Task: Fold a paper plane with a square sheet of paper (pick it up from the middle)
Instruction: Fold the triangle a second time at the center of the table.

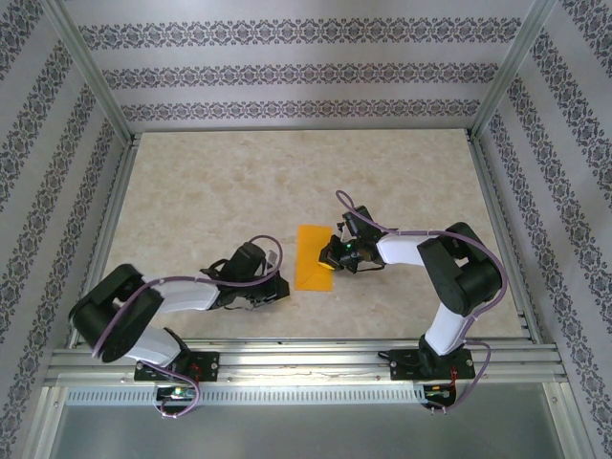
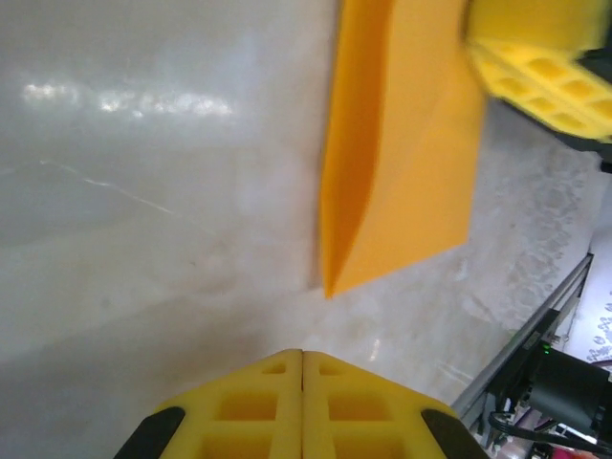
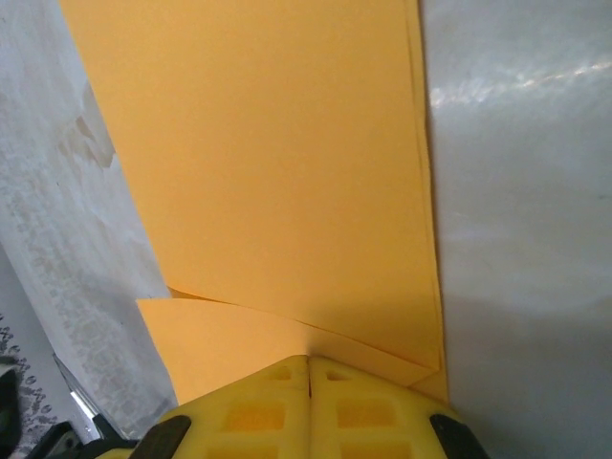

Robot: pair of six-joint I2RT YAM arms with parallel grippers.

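The orange sheet of paper (image 1: 311, 258) lies flat near the middle of the pale marbled surface (image 1: 239, 182), slightly right of centre and between the two arms. It shows as a narrow upright rectangle, its long sides running from near to far. In the right wrist view the sheet (image 3: 287, 163) has stacked edges along its right side, so it is doubled over. A loose lower layer curls up close to the fingertips.

The right end effector (image 1: 335, 256) sits on the right long edge of the sheet, about halfway along it. From its own camera the right end effector (image 3: 308, 402) is clenched, the two yellow fingers meeting along a thin seam, with their tips down on the paper. Whether a layer is caught between them cannot be told.

The left end effector (image 1: 273, 289) is low over the surface just left of the sheet's near corner, clear of the paper. Its own view shows it (image 2: 302, 397) clenched too — yellow fingers pressed together, nothing between them, bare surface (image 2: 143, 191) beneath. Ahead of it the sheet (image 2: 402, 163) rests with one folded edge slightly raised and a corner pointing toward the camera. The yellow ribbed fingers of the right end effector (image 2: 545, 67) lie over its far right part.

Patterned wallpaper panels (image 1: 287, 76) stand around the work area on the left, far and right sides, and an aluminium rail (image 1: 306, 359) carrying both arm bases runs along the near edge.
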